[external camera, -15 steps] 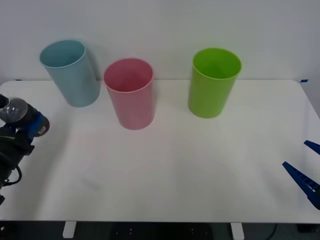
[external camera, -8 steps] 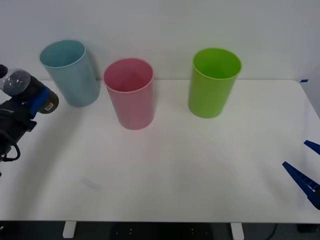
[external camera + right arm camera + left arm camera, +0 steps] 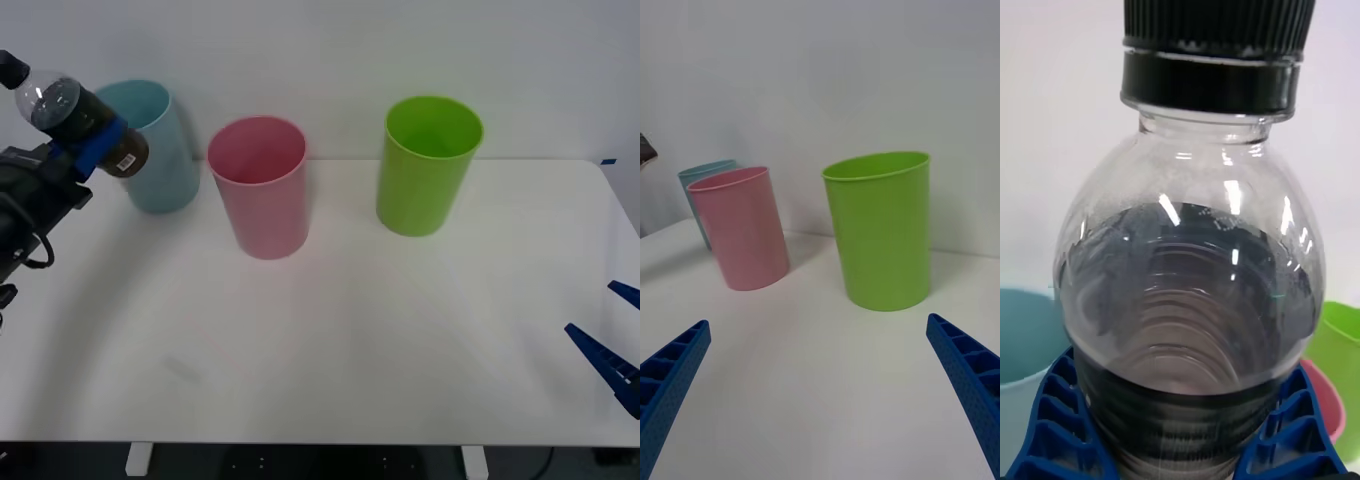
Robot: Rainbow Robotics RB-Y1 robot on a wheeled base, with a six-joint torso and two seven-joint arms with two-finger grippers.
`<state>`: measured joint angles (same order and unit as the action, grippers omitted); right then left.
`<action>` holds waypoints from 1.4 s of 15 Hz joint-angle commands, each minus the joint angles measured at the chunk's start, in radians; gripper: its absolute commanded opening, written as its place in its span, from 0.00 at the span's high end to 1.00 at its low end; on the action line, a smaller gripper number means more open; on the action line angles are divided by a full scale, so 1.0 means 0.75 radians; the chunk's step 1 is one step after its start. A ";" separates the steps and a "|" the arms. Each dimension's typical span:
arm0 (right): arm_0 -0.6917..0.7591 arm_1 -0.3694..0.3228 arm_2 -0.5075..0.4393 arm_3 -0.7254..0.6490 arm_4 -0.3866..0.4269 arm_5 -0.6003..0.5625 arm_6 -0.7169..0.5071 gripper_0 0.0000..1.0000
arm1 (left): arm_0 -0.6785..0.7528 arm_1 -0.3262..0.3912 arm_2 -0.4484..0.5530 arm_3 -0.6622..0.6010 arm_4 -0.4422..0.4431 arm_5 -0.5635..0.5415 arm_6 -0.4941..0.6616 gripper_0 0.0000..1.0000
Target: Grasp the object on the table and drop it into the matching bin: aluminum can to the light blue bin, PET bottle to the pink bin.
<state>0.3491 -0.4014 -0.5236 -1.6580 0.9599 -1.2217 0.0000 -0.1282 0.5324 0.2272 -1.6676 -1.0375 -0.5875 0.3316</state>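
Nearest, at the lower right edge of the front view, the right end effector (image 3: 612,340) waits well above the desk (image 3: 380,330) with its blue fingers spread wide and nothing between them — idle, well apart from all three bins.

At the far left of that view, upper corner, the left end effector (image 3: 92,148) is clamped around the bottle (image 3: 75,115), held up off the desk and tilted, black cap toward the upper left and the dark lower body toward the bins. In the left wrist view the blue ribbed fingers (image 3: 1052,427) hug both sides of the bottle's lower body, the inside of the dark label showing through the clear shoulder — a firm-looking hold.

Behind, along the back of the desk, stand the blue bin (image 3: 145,150), the pink bin (image 3: 260,190) and, further right, a green bin (image 3: 425,165), all upright. The bottle's base overlaps the blue bin in the front view; whether it is over that rim or in front of it I cannot tell.

So the grasp and lift look done. What is left, by my reading: carry the bottle to the right past the blue bin until it sits over the pink bin's open rim, then release. The pink bin appears empty for now — the drop is not yet made.
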 commanded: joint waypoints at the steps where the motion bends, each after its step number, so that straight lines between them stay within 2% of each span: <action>1: 0.000 0.000 0.000 0.000 0.000 0.000 0.000 0.00 | -0.056 0.000 -0.049 0.000 -0.063 -0.012 0.041 1.00; 6: 0.000 0.000 0.000 0.000 0.000 0.000 0.000 0.00 | -0.185 -0.002 -0.143 0.066 -0.171 -0.039 0.086 1.00; 15: 0.000 0.000 0.000 0.000 0.000 0.000 0.000 0.00 | -0.584 -0.004 -0.307 0.458 -0.296 -0.153 0.092 1.00; 18: 0.000 0.000 0.000 0.000 0.000 0.000 0.000 0.00 | -0.690 -0.051 -0.311 0.569 -0.372 -0.209 0.094 1.00; 21: 0.000 0.000 0.000 0.000 0.000 0.000 0.000 0.00 | -0.713 -0.113 -0.301 0.583 -0.449 -0.207 0.098 1.00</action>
<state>0.3491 -0.4014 -0.5236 -1.6580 0.9599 -1.2217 0.0000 -0.6609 0.4581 -0.0011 -1.2309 -1.3600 -0.7426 0.4040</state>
